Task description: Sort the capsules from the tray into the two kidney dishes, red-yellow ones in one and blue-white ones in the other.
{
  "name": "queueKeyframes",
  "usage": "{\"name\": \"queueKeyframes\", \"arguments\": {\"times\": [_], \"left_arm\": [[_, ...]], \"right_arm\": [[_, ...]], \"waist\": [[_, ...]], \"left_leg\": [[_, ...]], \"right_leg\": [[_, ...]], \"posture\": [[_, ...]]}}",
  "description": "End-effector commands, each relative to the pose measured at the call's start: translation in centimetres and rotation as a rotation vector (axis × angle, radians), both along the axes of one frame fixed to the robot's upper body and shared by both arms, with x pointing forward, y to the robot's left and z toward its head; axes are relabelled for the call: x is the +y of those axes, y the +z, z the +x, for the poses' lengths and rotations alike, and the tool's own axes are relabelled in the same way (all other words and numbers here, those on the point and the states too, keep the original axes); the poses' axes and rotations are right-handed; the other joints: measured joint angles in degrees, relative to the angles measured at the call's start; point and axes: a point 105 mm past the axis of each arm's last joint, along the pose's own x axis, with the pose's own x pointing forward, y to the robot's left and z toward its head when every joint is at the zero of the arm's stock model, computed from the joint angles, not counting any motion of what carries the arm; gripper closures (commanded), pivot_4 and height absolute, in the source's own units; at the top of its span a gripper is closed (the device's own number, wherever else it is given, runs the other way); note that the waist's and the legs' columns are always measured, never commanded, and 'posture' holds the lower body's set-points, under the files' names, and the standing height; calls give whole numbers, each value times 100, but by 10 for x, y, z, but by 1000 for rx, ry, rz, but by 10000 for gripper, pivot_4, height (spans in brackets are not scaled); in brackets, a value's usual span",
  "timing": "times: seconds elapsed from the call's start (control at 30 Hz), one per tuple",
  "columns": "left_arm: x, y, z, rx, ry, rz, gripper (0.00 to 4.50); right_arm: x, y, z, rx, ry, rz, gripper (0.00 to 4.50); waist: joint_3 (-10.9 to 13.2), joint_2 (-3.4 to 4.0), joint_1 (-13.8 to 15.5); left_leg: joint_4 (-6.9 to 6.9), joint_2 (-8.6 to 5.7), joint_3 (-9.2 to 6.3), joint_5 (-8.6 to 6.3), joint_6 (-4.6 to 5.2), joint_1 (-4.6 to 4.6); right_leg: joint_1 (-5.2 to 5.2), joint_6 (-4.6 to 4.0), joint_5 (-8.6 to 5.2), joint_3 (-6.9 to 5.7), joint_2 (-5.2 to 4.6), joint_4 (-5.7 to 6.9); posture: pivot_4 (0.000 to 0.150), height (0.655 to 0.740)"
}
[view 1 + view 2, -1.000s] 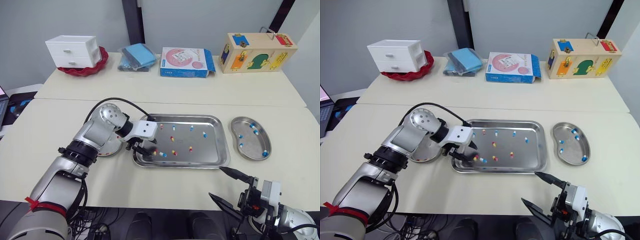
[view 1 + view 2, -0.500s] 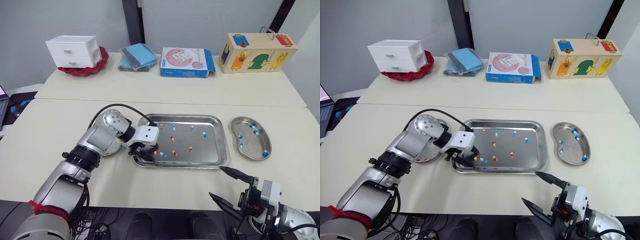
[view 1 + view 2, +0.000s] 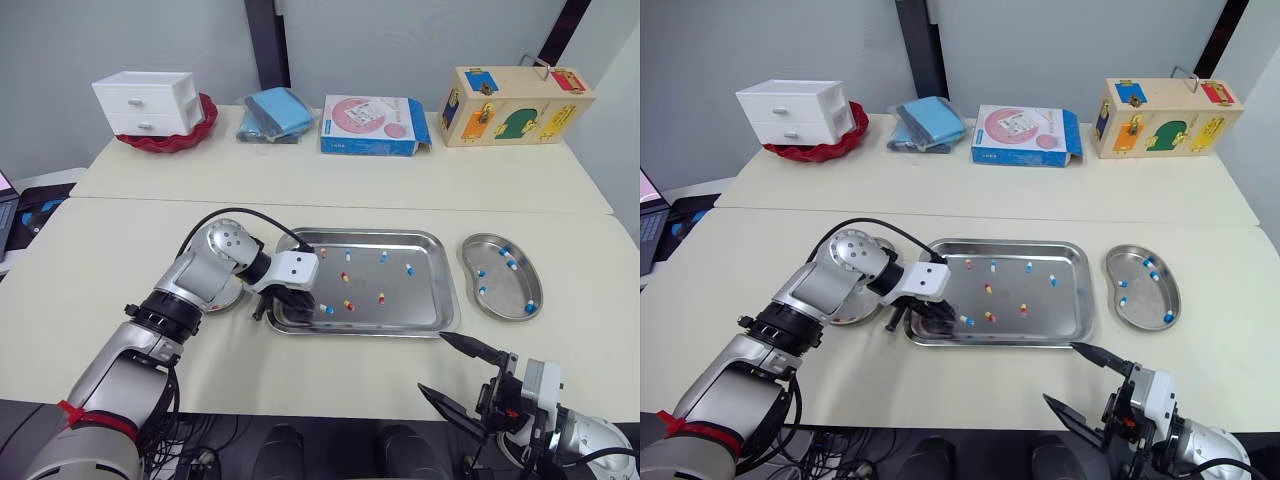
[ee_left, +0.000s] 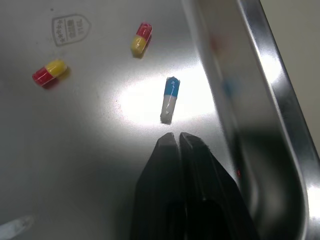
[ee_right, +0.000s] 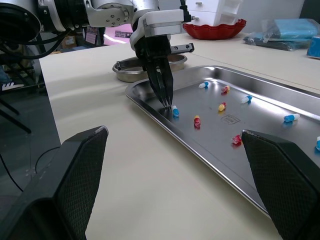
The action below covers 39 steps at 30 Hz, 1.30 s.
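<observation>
Closing left claw (image 4: 175, 136) beside blue-white capsule (image 4: 169, 100)

Two cream tables butted edge to edge.

Near table (image 3: 120, 250): steel tray (image 3: 420, 300) at centre; right dish (image 3: 505, 290) just beside tray's right end, apart from it; left dish (image 5: 129, 74) close beside tray's left end, partly hidden by arm.

Far table (image 3: 340, 175), row along back edge, left to right: red bowl (image 3: 195, 130); blue packs (image 3: 275, 112), stacked; flat pink-and-blue box (image 3: 370, 122); wooden lock box (image 3: 515, 105). All four apart from one another.
</observation>
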Motion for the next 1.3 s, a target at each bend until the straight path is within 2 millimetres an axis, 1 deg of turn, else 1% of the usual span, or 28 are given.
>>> {"name": "queueKeyframes", "arguments": {"times": [0.03, 0.27, 0.4, 0.43, 0.5, 0.63, 0.8, 0.83, 0.9, 1.03, 1.17, 1.3], "left_arm": [[4, -2, 1, -12, 6, 25, 44707], [3, 1, 1, -10, 8, 12, 44707], [-1, 10, 1, -3, 14, -37, 44707], [-2, 14, 2, -6, 18, -51, 43032], [-3, 22, 3, -3, 26, -78, 38817], [-2, 36, 6, -12, 46, -112, 26003], [3, 41, 11, -39, 62, -123, 9725], [7, 41, 14, -48, 72, -116, 6988], [14, 39, 19, -75, 92, -88, 144], [19, 36, 24, -84, 107, -79, 144], [24, 39, 30, -93, 135, -94, 144], [26, 35, 28, -81, 125, -87, 144]], "right_arm": [[4, 9, -2, -33, 22, 4, 0], [5, 9, -2, -35, 22, 6, 0], [5, 9, -1, -35, 23, 7, 0], [5, 9, -2, -35, 24, 7, 0], [5, 9, -2, -35, 26, 8, 0], [6, 9, -2, -35, 31, 10, 0], [6, 10, -2, -36, 35, 8, 0], [5, 10, -1, -37, 35, 7, 0], [5, 10, -1, -39, 35, 5, 0], [5, 10, -1, -40, 35, 4, 0], [6, 10, -2, -38, 34, 4, 0], [6, 10, -3, -34, 34, 4, 0]], "waist": [[0, 0, 0], [0, 0, 0], [0, 0, 0], [0, 0, 0], [0, 0, 0], [0, 0, -1], [1, 0, 0], [1, 0, 0], [1, 0, -1], [2, 0, -1], [2, -1, -1], [2, -1, -2]], "left_leg": [[0, 0, 0, 0, 0, 0], [0, 0, 0, 0, 0, 1], [0, 0, 0, 0, 0, 1], [0, 0, 0, 0, 0, 1], [0, 0, 0, 0, 0, -1], [0, 0, -1, 0, 0, -2], [0, 0, -1, 0, 0, -2], [0, 0, -1, 0, 0, -2], [0, 0, -1, 0, 0, -1], [-1, 0, -1, 0, 0, -2], [0, 0, -2, 0, 0, -3], [0, -1, -2, 0, 0, -4]], "right_leg": [[0, 0, 0, 0, 0, 0], [0, 0, 0, 0, 0, 0], [1, 0, 0, 0, 0, 0], [0, 0, 0, 0, 0, 0], [0, 0, 0, -1, 0, 0], [-1, 0, 0, -1, 0, 0], [-1, 0, 0, -1, 0, 0], [-1, 0, 0, -1, 0, 0], [-1, 0, 0, -1, 0, 0], [-2, 0, 0, -1, 0, -1], [-2, 0, 0, -3, 0, -1], [-2, 0, 0, -3, 0, -1]], "posture": [[1500, 7400], [1500, 7400], [1500, 7400], [1500, 7400], [1500, 7400], [1500, 7400], [1500, 7400], [1500, 7400], [1500, 7400], [1500, 7400], [1500, 7400], [1500, 7400]]}}
